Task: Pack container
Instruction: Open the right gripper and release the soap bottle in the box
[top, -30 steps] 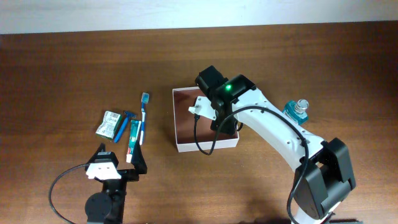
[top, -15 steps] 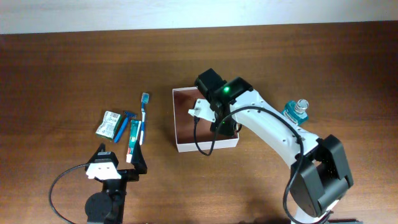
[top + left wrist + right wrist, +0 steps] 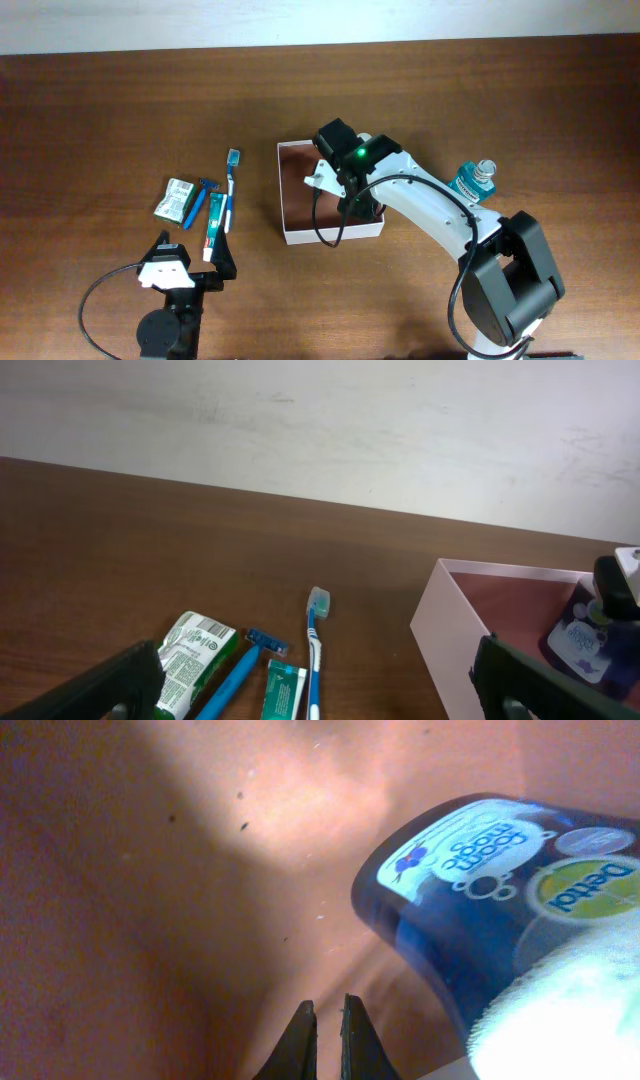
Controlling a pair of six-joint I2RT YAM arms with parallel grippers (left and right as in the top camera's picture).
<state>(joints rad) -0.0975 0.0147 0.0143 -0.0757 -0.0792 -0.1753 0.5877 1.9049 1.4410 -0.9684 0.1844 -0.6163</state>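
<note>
The container [image 3: 298,205], a shallow white box with a reddish-brown inside, sits mid-table. It also shows in the left wrist view [image 3: 455,625]. A dark blue Dettol bottle [image 3: 490,910] lies inside it at the right [image 3: 366,206]. My right gripper [image 3: 323,1020] is down in the box just left of the bottle, with its jaws nearly together and nothing between them. In the overhead view my right wrist [image 3: 347,160] covers it. My left gripper [image 3: 186,264] rests wide open near the front left, facing the toiletries.
Left of the box lie a green packet [image 3: 179,198], a blue razor [image 3: 200,203], a toothpaste tube [image 3: 214,226] and a toothbrush [image 3: 230,188]. A blue mouthwash bottle [image 3: 476,179] stands right of the box. A black cable [image 3: 330,238] loops over the box's front wall.
My right wrist has moved slightly down into the box. The left arm and the toiletries have not moved.
</note>
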